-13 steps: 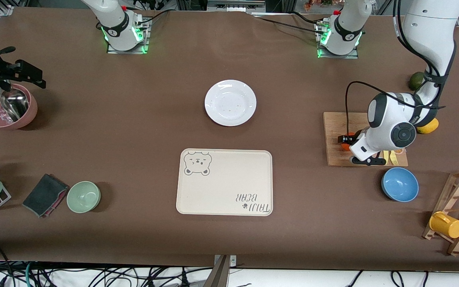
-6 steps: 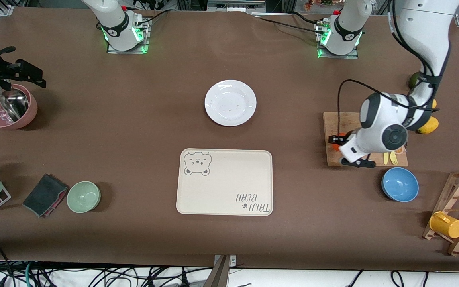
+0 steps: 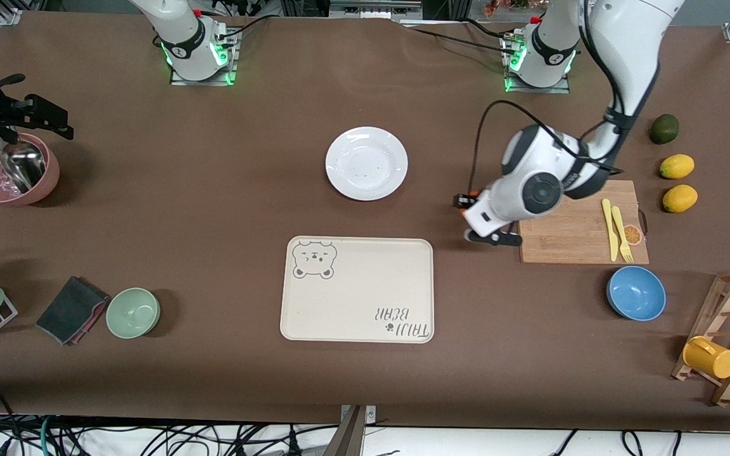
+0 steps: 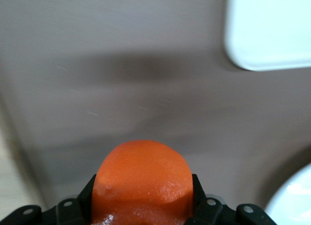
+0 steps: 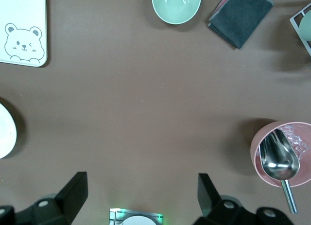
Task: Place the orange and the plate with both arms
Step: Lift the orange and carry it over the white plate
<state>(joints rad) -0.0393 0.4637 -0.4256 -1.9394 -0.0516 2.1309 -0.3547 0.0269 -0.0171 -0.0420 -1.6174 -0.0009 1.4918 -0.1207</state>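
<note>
A: Where is the orange (image 4: 142, 179)?
B: Pinched in the left gripper (image 4: 143, 205), up over bare table between the cutting board (image 3: 568, 231) and the bear tray (image 3: 357, 290); the plate (image 3: 366, 163) lies near.
A: And the right gripper (image 5: 142, 196)?
B: It waits, jaws spread wide, above the table near the pink bowl (image 5: 283, 152).

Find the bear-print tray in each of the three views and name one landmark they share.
Front view: the tray lies nearer the camera than the plate.
Left wrist view: one pale rounded corner shows, past the orange in the left gripper.
Right wrist view: its bear corner shows.
Shared landmark: the plate's rim.
</note>
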